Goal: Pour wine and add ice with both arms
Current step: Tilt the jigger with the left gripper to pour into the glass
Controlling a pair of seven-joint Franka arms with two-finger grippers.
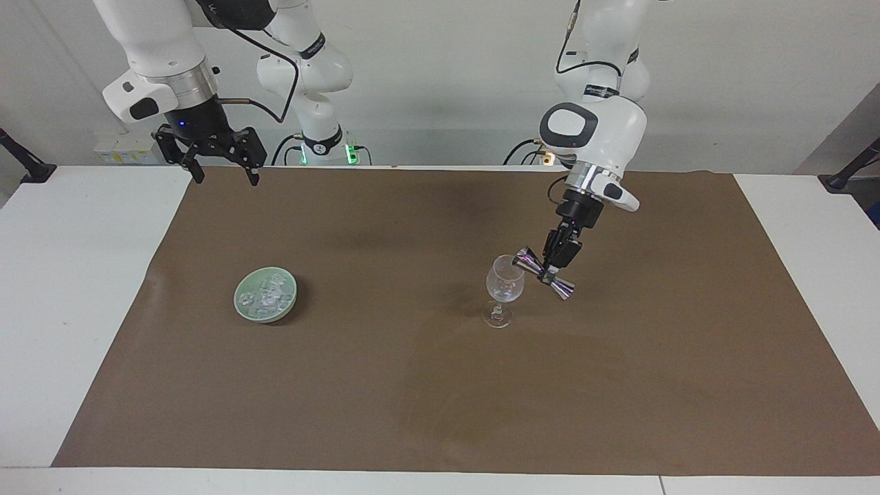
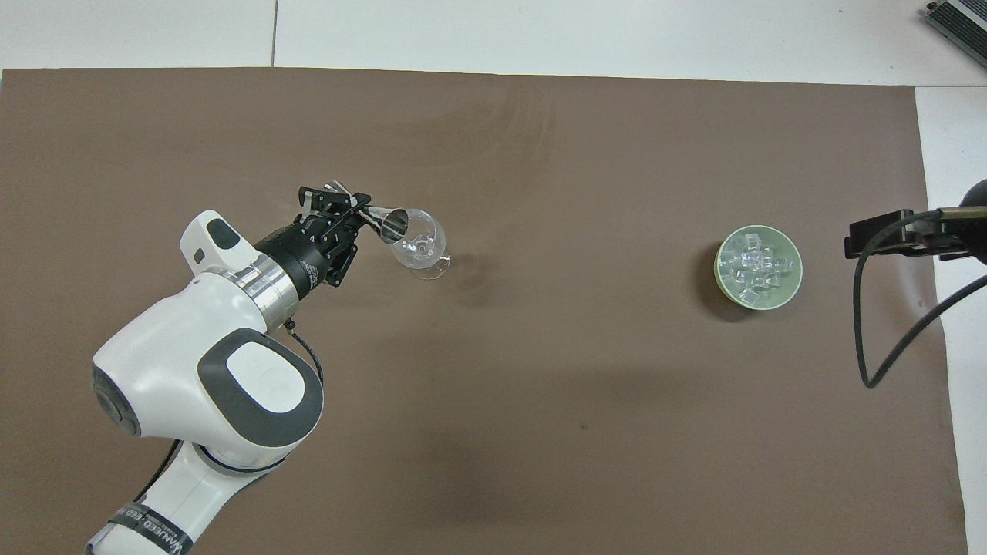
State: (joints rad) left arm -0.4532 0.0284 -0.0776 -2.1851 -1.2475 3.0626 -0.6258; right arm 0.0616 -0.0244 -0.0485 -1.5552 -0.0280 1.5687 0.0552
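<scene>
A clear stemmed wine glass stands upright on the brown mat. My left gripper is shut on the waist of a shiny double-ended metal jigger. The jigger is tipped so that one mouth leans over the glass's rim. I cannot tell whether any liquid is flowing. The ice is heaped in a pale green dish toward the right arm's end. My right gripper hangs open and holds nothing, above the mat's right edge.
A brown mat covers most of the white table. A black cable loops down from the right arm past the dish.
</scene>
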